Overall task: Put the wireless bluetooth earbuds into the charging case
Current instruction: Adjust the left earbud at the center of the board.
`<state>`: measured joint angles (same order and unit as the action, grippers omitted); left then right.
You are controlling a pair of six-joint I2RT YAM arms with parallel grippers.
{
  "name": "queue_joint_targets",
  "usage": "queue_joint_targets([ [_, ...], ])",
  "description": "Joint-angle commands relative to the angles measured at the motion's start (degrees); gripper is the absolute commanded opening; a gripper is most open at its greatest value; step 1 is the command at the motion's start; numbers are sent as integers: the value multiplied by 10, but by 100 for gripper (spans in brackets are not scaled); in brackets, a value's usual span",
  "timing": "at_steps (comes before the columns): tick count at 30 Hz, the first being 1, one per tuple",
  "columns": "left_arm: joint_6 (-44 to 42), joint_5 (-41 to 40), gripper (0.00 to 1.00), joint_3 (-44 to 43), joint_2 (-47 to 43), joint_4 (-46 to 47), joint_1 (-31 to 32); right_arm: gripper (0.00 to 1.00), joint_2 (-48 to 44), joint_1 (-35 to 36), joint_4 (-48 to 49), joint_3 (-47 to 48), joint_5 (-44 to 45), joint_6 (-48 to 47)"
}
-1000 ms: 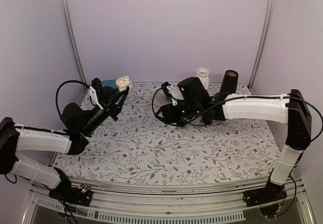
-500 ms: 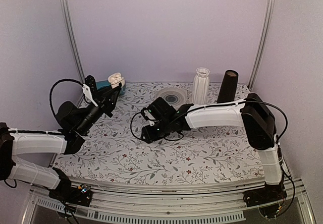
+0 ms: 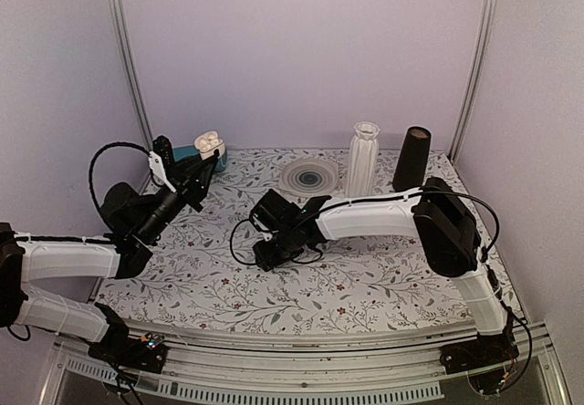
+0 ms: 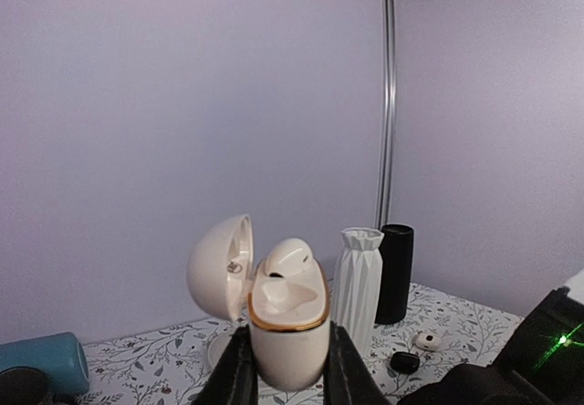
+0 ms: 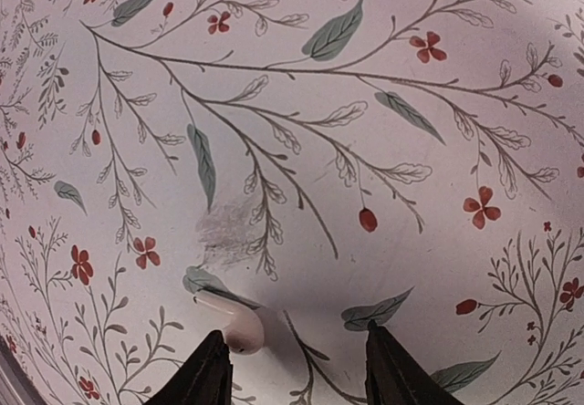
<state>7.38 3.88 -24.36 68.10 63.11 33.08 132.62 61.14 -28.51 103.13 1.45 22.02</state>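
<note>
From above, I see my left hand [image 3: 207,150] pinching the charging case [image 3: 209,139] at 10 o'clock, with the vase [image 3: 363,157] and black cylinder [image 3: 412,157] at 2. Left wrist: lid [image 4: 219,268] open, one earbud [image 4: 290,257] seated inside. Right wrist: right hand [image 5: 297,373] spread over the worktop [image 5: 411,150], loose earbud [image 5: 234,325] at 7, beside one finger [image 5: 210,379].

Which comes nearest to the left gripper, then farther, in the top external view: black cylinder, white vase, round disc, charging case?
1. charging case, held in the left gripper, back left.
2. round disc, back middle.
3. white vase, just right of the disc.
4. black cylinder, farthest right.
</note>
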Motion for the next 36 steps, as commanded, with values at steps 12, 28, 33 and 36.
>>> queue_joint_targets([
  [12, 10, 11, 0, -5, 3, 5, -8, 51, 32, 17, -22, 31, 38, -25],
  [28, 16, 18, 0, -12, 8, 3, -8, 51, 33, 21, -68, 16, 133, -53],
  [33, 16, 17, 0, -11, 9, 3, -8, 52, -8, 1, -45, -24, 113, -42],
  [36, 19, 18, 0, -11, 9, 3, -9, 52, -15, -21, -41, -31, 73, -16],
])
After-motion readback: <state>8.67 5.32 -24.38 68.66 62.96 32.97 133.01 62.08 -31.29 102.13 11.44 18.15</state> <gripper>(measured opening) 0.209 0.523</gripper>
